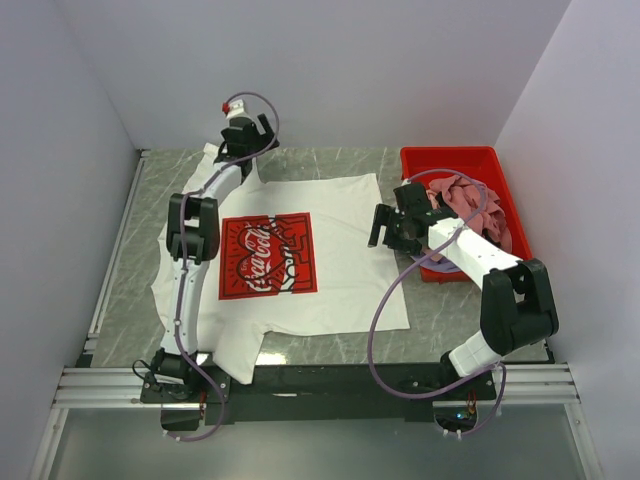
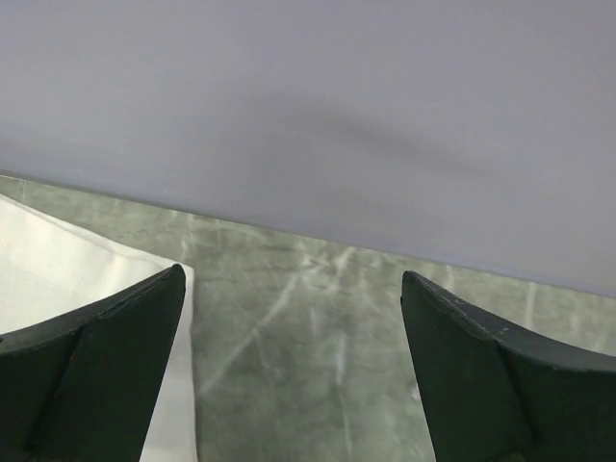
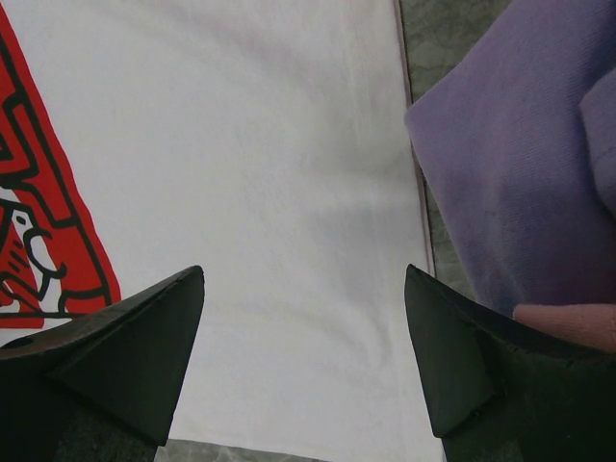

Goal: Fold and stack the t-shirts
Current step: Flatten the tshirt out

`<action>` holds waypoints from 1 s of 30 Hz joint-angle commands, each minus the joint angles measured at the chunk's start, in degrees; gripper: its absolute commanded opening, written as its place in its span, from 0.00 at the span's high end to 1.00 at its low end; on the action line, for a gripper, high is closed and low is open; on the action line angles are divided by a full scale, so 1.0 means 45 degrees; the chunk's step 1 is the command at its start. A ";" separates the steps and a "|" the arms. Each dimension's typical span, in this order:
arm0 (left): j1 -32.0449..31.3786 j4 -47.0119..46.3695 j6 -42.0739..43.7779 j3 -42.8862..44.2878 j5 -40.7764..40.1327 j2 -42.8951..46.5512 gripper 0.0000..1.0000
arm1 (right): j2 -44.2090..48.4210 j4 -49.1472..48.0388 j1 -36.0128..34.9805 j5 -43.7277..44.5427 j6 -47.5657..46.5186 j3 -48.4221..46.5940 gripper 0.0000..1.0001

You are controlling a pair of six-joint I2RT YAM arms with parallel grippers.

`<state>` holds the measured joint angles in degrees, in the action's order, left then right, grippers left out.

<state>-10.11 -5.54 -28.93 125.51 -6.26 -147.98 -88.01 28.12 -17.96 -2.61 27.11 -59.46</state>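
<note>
A white t-shirt (image 1: 340,215) with a red square Coca-Cola print (image 1: 268,256) lies spread flat on the marble table. My left gripper (image 1: 240,135) is at the shirt's far-left sleeve, near the back wall. In the left wrist view it (image 2: 294,279) stands open over bare marble, with the white cloth's edge (image 2: 58,279) beside the left finger. My right gripper (image 1: 382,225) hovers open at the shirt's right edge. Its wrist view shows the jaws (image 3: 303,274) apart above plain white fabric (image 3: 260,173), with nothing between them. Lavender cloth (image 3: 510,164) lies just to the right.
A red plastic bin (image 1: 450,153) stands at the back right, holding crumpled pink t-shirts (image 1: 460,195). Grey walls close in the table at the back and both sides. A metal rail (image 1: 320,385) runs along the near edge by the arm bases.
</note>
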 commanded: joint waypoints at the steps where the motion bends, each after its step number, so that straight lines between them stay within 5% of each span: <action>1: 0.0039 0.0387 0.0531 -0.0291 -0.0015 0.2608 0.00 | 0.0436 -0.0272 0.0045 0.0033 -0.0127 -0.0419 0.10; 6: 0.0039 0.1912 -0.0133 -0.3081 -0.0538 0.6350 0.00 | 0.0788 -0.0136 -0.0345 0.0560 -0.0147 -0.0594 0.08; 14: 0.0585 0.4120 -0.1656 -1.0211 -0.2689 1.2019 0.01 | -0.0927 0.0118 -0.1165 0.1283 -0.0263 -0.2682 0.07; 22: 0.3024 0.4027 -0.2167 -1.3630 0.0020 1.2456 0.01 | -0.3780 0.0274 -0.1459 0.1128 -0.0692 -0.5512 0.07; 30: 0.3320 0.4024 -0.2067 -1.3070 0.0824 1.0251 0.01 | -0.6047 0.0587 -0.1401 0.1694 -0.0927 -0.6766 0.07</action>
<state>5.17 14.46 -37.74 63.57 -6.26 -99.72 -114.30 29.67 -24.49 2.85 24.10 -86.52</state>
